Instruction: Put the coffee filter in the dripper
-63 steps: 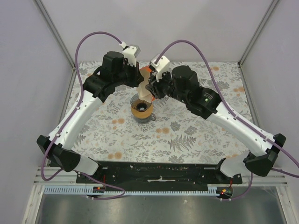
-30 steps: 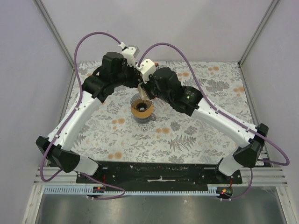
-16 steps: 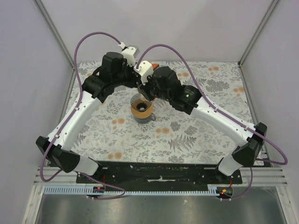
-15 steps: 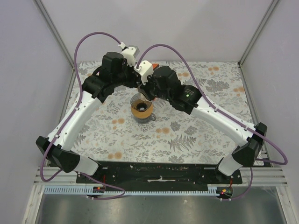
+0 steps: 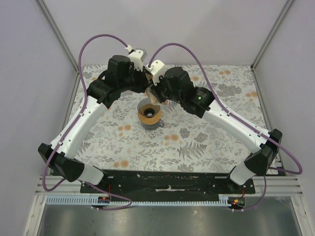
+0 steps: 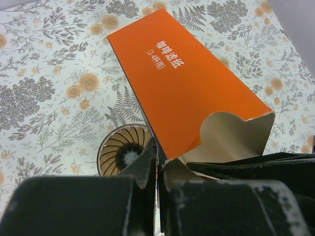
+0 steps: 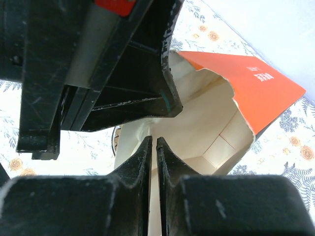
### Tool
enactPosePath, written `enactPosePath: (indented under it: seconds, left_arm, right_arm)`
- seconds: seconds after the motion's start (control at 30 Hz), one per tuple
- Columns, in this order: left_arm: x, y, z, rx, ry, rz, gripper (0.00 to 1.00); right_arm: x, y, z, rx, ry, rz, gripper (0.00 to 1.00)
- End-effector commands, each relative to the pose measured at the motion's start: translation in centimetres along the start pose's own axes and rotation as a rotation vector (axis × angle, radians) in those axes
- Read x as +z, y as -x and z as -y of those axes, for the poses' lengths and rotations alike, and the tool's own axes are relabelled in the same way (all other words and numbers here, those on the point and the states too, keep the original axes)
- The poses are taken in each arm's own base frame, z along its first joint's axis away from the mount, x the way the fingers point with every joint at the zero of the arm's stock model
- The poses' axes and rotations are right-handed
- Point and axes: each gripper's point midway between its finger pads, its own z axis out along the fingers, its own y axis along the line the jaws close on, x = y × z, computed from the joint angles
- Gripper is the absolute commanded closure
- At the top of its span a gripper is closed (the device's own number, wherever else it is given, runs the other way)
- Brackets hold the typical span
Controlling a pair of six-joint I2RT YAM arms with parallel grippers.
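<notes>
**Both grippers meet at the packet above the dripper**
The left gripper (image 6: 156, 147) is clamped on one edge of the orange packet (image 6: 182, 93), over the far middle of the table (image 5: 206, 142). The right gripper (image 7: 153, 142) has its jaws a slit apart at the packet's mouth, against pale paper (image 7: 133, 162). Whether they pinch a filter cannot be told. The dripper (image 6: 120, 150) sits just below, its ribbed cone bare.
</notes>
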Motion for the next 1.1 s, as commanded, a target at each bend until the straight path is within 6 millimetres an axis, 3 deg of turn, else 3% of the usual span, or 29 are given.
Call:
enactPosePath:
  seconds: [0.0, 0.27, 0.53, 0.6, 0.8, 1.07]
  left_arm:
    - [-1.4, 1.2, 1.6, 0.0, -0.067, 0.046, 0.98]
    - [-1.4, 1.3, 1.5, -0.004, -0.068, 0.049, 0.98]
    - [-1.4, 1.2, 1.5, 0.003, -0.065, 0.046, 0.98]
    - [-1.3, 1.2, 1.4, 0.003, -0.059, 0.047, 0.98]
    - [-1.3, 1.1, 0.9, 0.013, -0.039, 0.05, 0.98]
    - [-1.1, 1.0, 0.3, 0.025, -0.01, 0.052, 0.98]
  right_arm:
    - [0.3, 0.5, 1.4, 0.015, -0.048, 0.019, 0.87]
    - [1.3, -0.2, -0.2, 0.014, 0.037, 0.001, 0.78]
    - [1.0, -0.5, 1.4, 0.024, -0.05, -0.013, 0.89]
    - [0.9, -0.5, 1.6, 0.028, -0.063, -0.013, 1.0]
    - [-0.2, -0.6, 2.7, 0.051, -0.109, -0.007, 1.0]
    - [-0.9, -2.1, 4.2, 0.082, -0.145, -0.026, 1.0]
